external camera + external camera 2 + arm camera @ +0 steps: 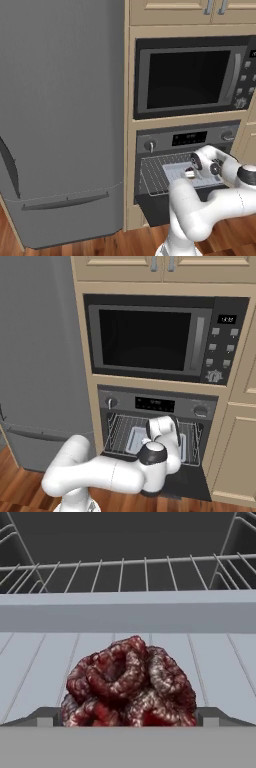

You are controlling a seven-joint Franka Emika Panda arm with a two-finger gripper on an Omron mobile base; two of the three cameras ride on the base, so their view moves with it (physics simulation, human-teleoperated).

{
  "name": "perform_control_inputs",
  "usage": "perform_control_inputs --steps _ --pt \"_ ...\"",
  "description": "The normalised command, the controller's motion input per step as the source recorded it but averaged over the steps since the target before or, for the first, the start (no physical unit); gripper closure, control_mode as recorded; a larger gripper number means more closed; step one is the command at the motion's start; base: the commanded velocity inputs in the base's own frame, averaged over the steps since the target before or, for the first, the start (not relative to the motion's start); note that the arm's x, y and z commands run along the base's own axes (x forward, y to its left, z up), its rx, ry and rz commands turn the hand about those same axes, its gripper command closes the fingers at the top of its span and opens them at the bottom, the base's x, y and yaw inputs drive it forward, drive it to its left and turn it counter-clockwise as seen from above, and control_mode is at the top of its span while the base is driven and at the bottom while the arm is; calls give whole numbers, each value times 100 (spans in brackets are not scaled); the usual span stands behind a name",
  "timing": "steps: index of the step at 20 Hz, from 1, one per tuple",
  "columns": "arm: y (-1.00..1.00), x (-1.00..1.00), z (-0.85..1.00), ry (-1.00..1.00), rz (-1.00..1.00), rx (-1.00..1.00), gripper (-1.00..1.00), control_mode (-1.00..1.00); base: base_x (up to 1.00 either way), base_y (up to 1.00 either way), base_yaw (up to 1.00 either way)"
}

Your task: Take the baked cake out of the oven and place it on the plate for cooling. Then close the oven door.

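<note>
Currently reaching into the oven (155,406); jaws spread wide, clamped on nothing. Baked cake (129,684) lying in pale grey tray (125,617) on wire rack (120,569), right at fingertips (44,718).

A tall grey refrigerator (60,120) stands at the left, its lower drawer marked by a horizontal bar handle (65,202). Beside it rises a light beige wooden cabinet column (82,381) with a built-in microwave (160,338): dark window, vertical handle, and a button panel with a small display on its right. Above are cabinet doors (120,268) with metal pulls. More beige panelled cabinet fronts (240,456) stand at the right. The floor (115,245) is reddish-brown wood planks.
</note>
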Motion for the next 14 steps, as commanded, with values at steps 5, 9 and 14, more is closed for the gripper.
perform_control_inputs --steps 5,9,14 --pt "0 0 -24 0 0 0 -100 -100 0 0 0" --pt "0 0 -16 0 0 0 100 -100 0 0 0" --pt "0 0 0 0 0 0 100 -100 0 0 0"
